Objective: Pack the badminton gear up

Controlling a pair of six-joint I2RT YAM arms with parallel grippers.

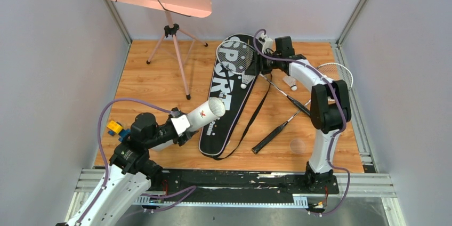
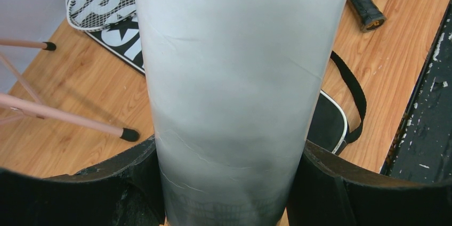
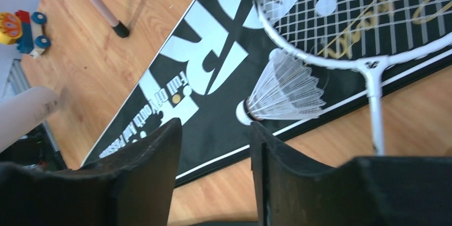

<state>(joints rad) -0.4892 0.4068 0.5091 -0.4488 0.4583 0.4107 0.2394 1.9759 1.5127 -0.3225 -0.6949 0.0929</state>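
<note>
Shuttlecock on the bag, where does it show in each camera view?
Top: shuttlecock mid-frame, at the bag's right edge, below the racket head.
Left wrist: not in it; the tube fills it.
Right wrist: centre, just ahead of the right pincer.
Shared landmark: the bag's SPORT lettering.

A robot lab cell: grey walls (image 1: pixel 48 50), aluminium rails (image 1: pixel 368 183).

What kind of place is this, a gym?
Probably not a gym, more likely a small robot test booth: plain grey walls close in a wooden table, and two robot arms are bolted to a rail at its edge.
</note>
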